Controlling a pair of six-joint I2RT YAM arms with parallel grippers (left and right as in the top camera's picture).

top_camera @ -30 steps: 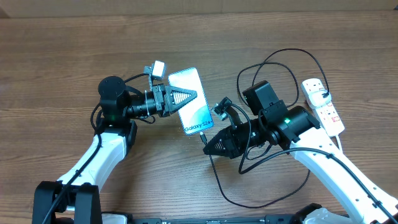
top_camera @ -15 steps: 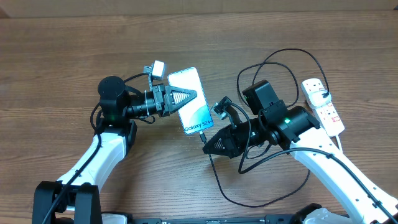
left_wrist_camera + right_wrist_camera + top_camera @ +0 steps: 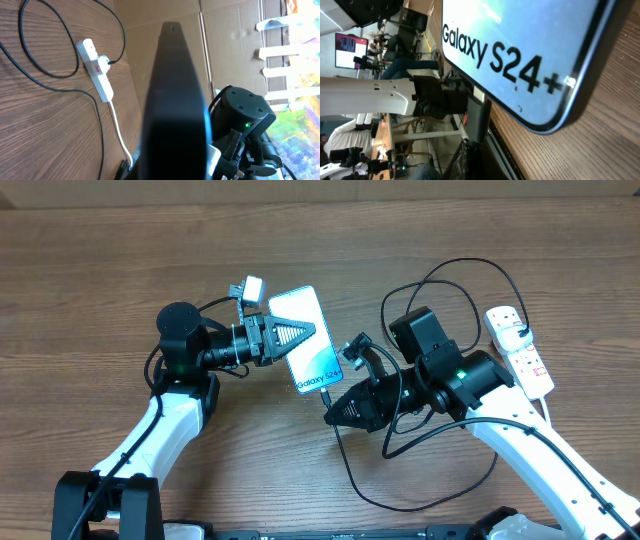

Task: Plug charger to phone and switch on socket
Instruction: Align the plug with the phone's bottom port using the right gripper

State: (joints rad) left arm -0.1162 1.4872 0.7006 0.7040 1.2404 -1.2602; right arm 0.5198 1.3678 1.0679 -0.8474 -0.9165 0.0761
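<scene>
We see the phone (image 3: pixel 316 362) held up above the wooden surface, near the centre of the view, its labelled end toward 6 o'clock. The left gripper (image 3: pixel 310 332) reaches in from 9 o'clock, closed, its tips pinching the phone's left edge. At the phone's 6 o'clock end, the right gripper (image 3: pixel 329 415) is pinched on the charger (image 3: pixel 400 509). The socket (image 3: pixel 522 352) lies at 3 o'clock.
</scene>
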